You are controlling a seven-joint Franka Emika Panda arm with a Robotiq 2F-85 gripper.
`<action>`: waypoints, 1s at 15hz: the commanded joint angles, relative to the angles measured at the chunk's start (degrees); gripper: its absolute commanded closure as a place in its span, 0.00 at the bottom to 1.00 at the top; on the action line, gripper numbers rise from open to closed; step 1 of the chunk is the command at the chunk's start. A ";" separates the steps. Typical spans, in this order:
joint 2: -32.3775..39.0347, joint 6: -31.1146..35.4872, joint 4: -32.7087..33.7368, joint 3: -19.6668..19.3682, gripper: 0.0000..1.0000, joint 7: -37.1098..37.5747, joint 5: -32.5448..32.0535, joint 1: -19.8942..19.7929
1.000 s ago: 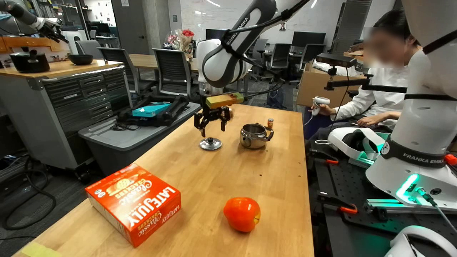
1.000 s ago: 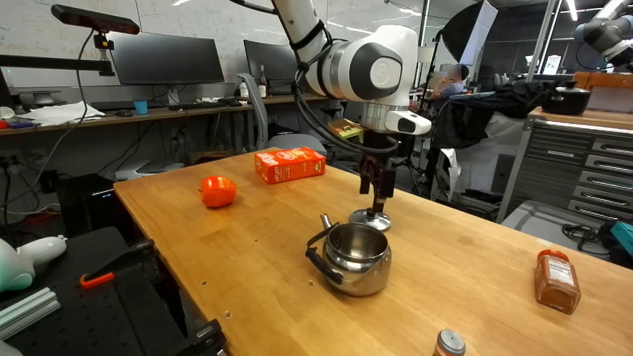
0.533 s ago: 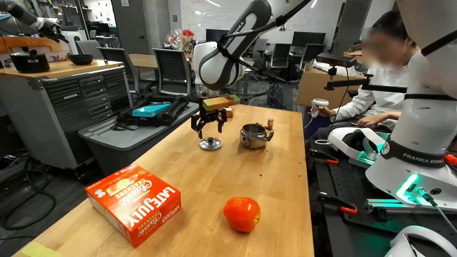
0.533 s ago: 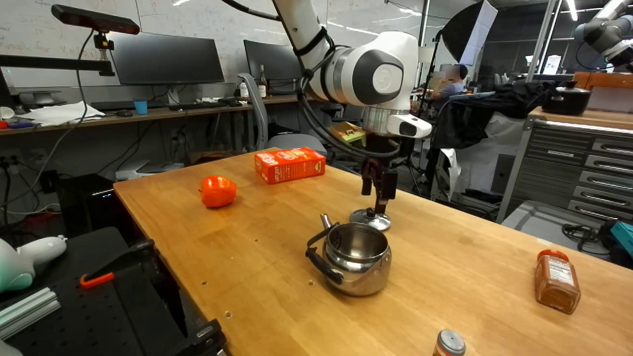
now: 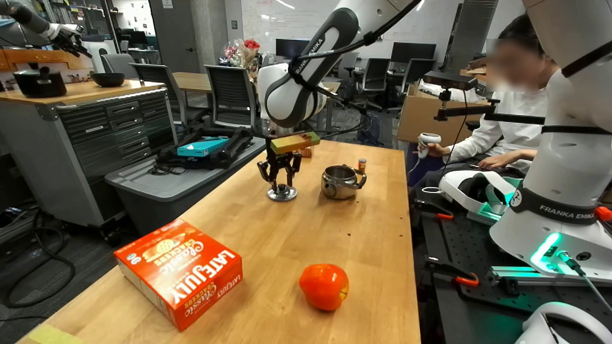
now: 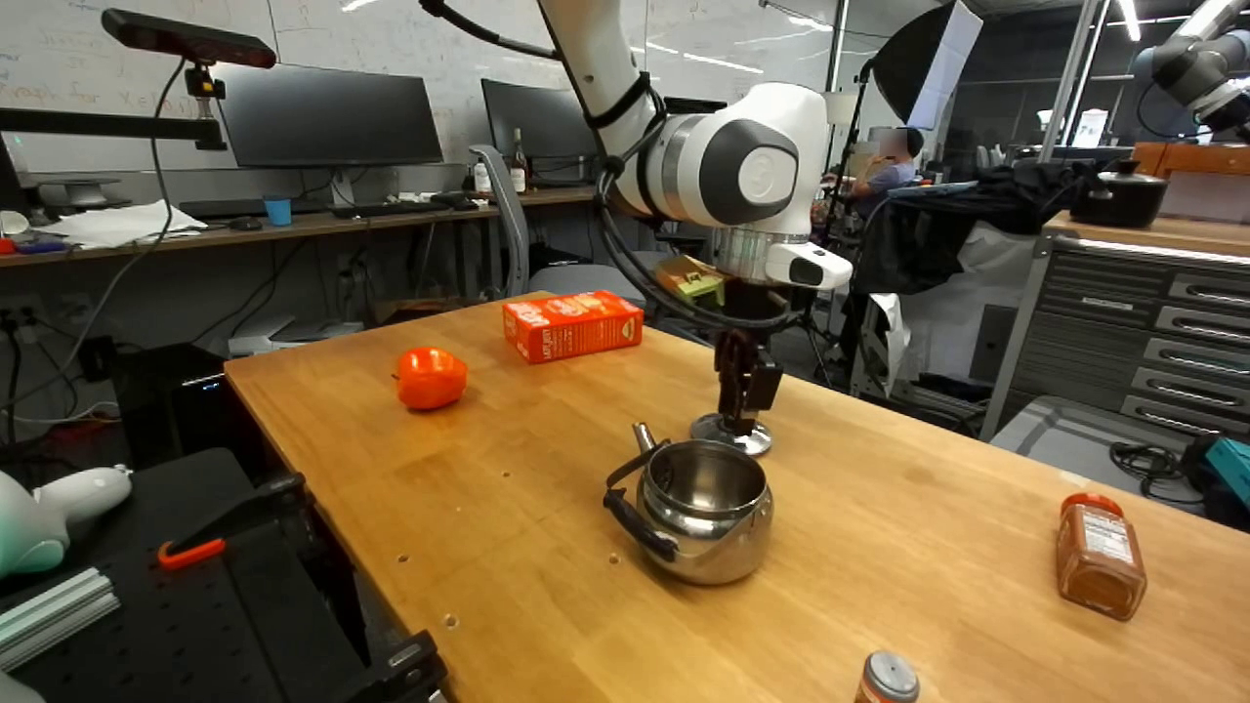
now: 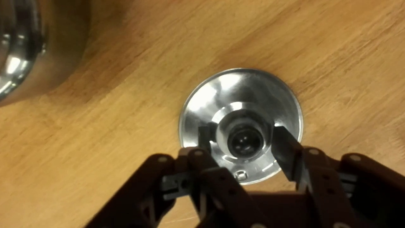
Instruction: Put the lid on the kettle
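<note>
The lid, a shiny silver disc with a dark knob, lies flat on the table in both exterior views and fills the middle of the wrist view. My gripper reaches straight down over it, one finger on each side of the knob. Bare metal shows between the knob and both fingers, so the jaws are open, partly narrowed. Low above the disc, the gripper hides part of it. Beside the lid stands the silver kettle, upright and uncovered, its dark handle folded down; its edge shows at upper left in the wrist view.
On the wooden table are a red cracker box and an orange-red round fruit. Past the kettle stands a small capped jar. A brown spice jar with a red cap is farther along. A person sits beside the table.
The gripper has come down onto the lid, and its fingers have drawn closer together around the knob. Lid and kettle stay where they were.
</note>
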 commanded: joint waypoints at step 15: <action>-6.50 -3.68 -1.76 0.16 0.93 -0.98 2.19 1.87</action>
